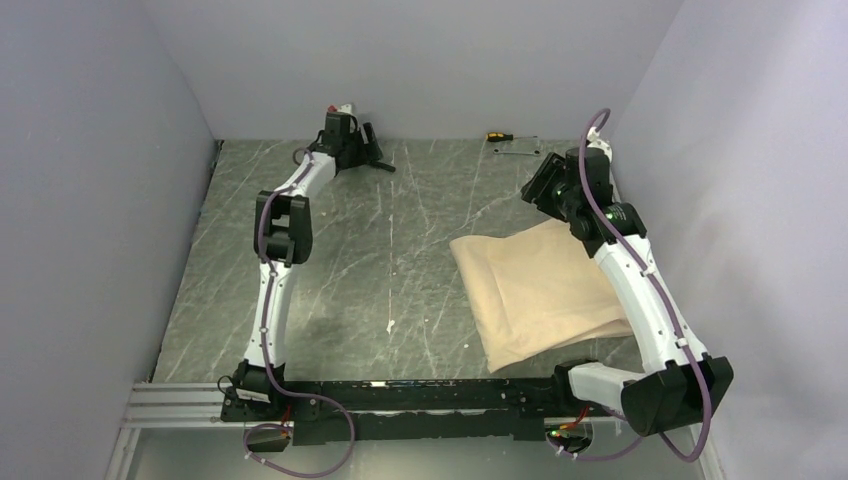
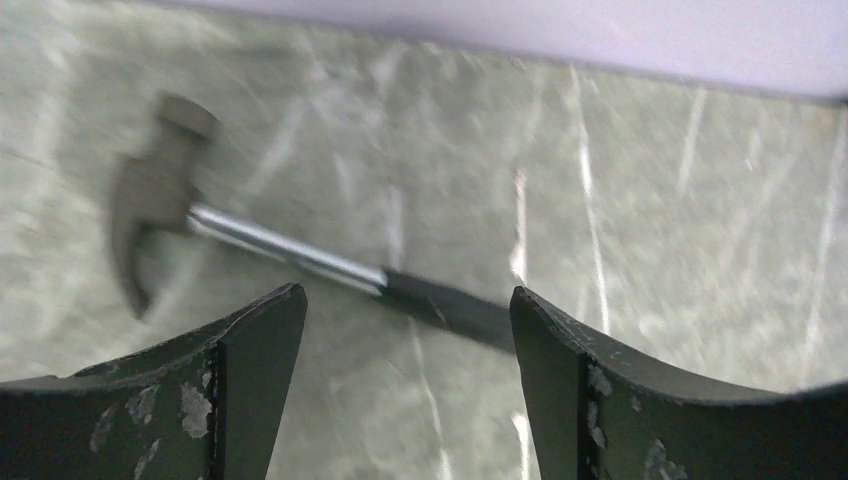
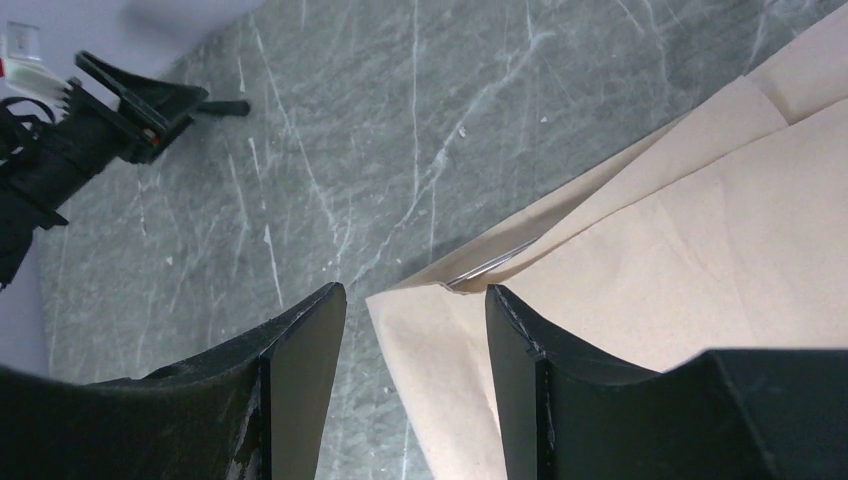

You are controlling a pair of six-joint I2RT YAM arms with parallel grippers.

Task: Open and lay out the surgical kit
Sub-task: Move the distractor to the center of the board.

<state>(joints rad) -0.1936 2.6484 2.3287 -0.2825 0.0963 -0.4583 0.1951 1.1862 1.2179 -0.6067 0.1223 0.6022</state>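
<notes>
The wrap cloth [image 1: 545, 290] lies on the right half of the bench [image 1: 400, 260], still folded shut. Its long axis runs far to near, drifting rightward toward the near edge. It is beige and creased, with overlapping flaps. In the right wrist view a thin pale edge peeks from under a fold. The right pincer [image 3: 415, 290] hangs above the cloth's far corner, jaws apart and holding nothing. The left pincer [image 2: 405, 300], at the far left, is also spread and empty over the blurred hammer [image 2: 300, 255].
</notes>
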